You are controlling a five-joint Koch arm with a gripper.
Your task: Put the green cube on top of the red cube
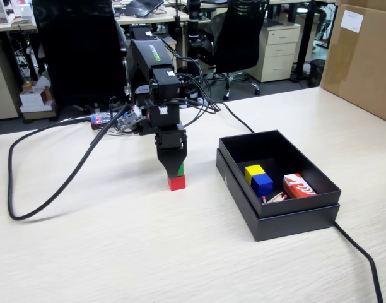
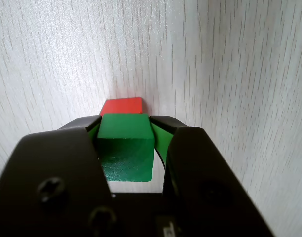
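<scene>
While the gripper (image 2: 125, 148) clasps the green cube (image 2: 126, 145) between its two black jaws, the stacking appears nearly complete but not released: in the fixed view the green cube (image 1: 180, 170) sits directly above the red cube (image 1: 176, 183), which rests on the table (image 1: 117, 252) left of the black box (image 1: 287, 218). Whether the two cubes touch cannot be told; in the wrist view only a sliver of the red cube (image 2: 122, 105) shows beyond the green one, suggesting fair alignment with a slight offset. Remaining, by judgement: settle the green cube flat, open the jaws, withdraw upward without nudging the stack. Materials: both cubes solid, matte, sharp-edged, of like size, the green face showing faint grain or scuffing; jaws of hard black plastic with green inner pads (image 2: 158, 136) and cross-head screws; table of pale wood-grain laminate, smooth. Black box: rigid card, shallow, rectangular, set in its own lid or base, holding a yellow cube (image 1: 253, 171), a blue cube (image 1: 262, 184), a red-and-white carton (image 1: 298, 186) and some thin sticks (image 1: 275, 197). Black cables (image 1: 54, 183) trail across the table.
</scene>
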